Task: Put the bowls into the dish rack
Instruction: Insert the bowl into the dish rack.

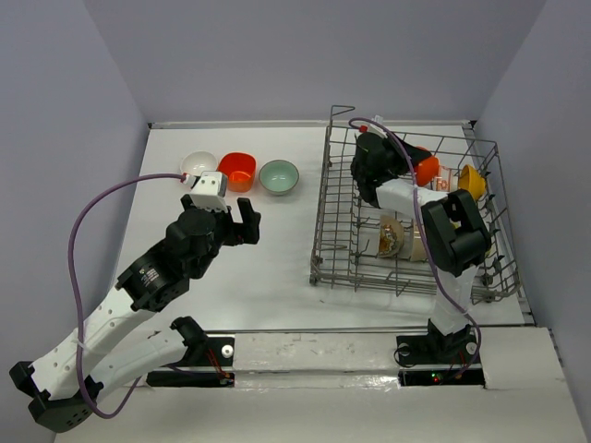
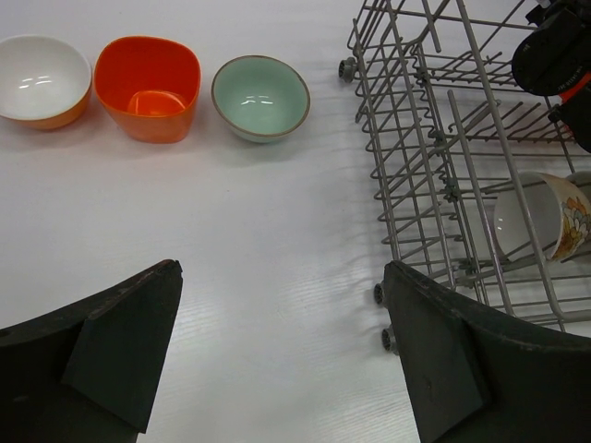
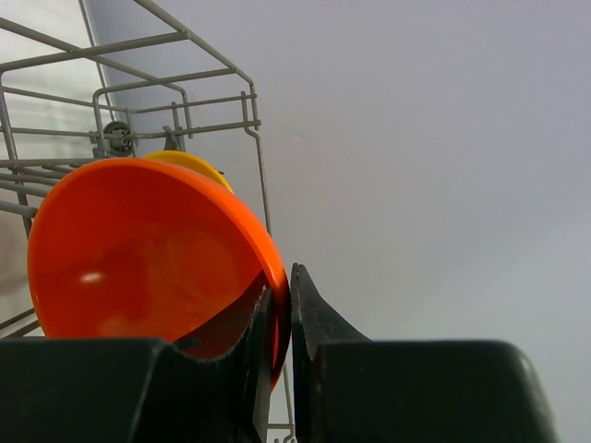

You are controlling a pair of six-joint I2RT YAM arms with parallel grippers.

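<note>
The right gripper [image 3: 288, 286], pinched tight on the rim of an orange bowl [image 3: 138, 249], holds it tilted on edge over the far end of the dish rack [image 1: 332, 212], just beside a racked yellow bowl [image 3: 189, 164], while the left gripper [image 2: 282, 277], jaws spread wide and empty, hovers left of the rack, nearer to three loose bowls [image 2: 148, 88].
</note>
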